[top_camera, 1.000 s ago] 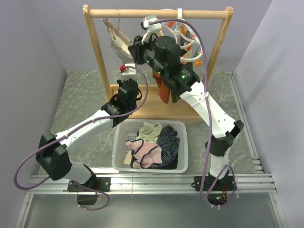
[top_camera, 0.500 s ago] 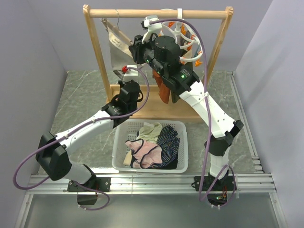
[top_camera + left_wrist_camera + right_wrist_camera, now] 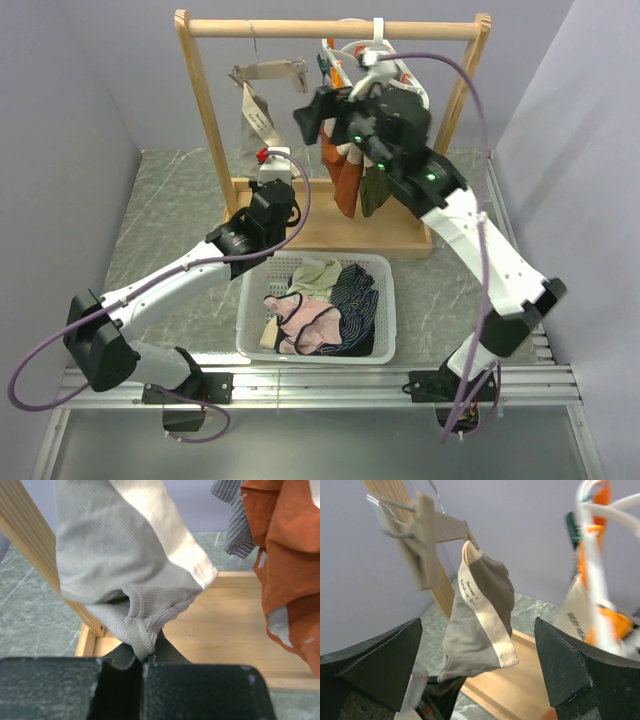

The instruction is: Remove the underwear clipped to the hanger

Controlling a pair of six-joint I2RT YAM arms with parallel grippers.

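Observation:
A taupe-grey underwear with a cream printed band hangs by one corner from a small beige clip bar on the wooden rail. My left gripper is shut on its bottom hem, just below it. My right gripper stands wide open to the right of that piece, its fingers either side of the cloth but apart from it. The white hanger with orange pegs holds rust-orange and olive underwear. A grey pin-striped piece shows beside the rust-orange one.
The wooden rack's left post stands close behind my left gripper, and its base board lies under the hanging clothes. A white basket between the arm bases holds cream, pink and navy striped pieces.
My right gripper has opened wide and drawn back to the right, away from the beige clip bar. The taupe-grey underwear now hangs by one corner, still pinched at the hem by my left gripper.

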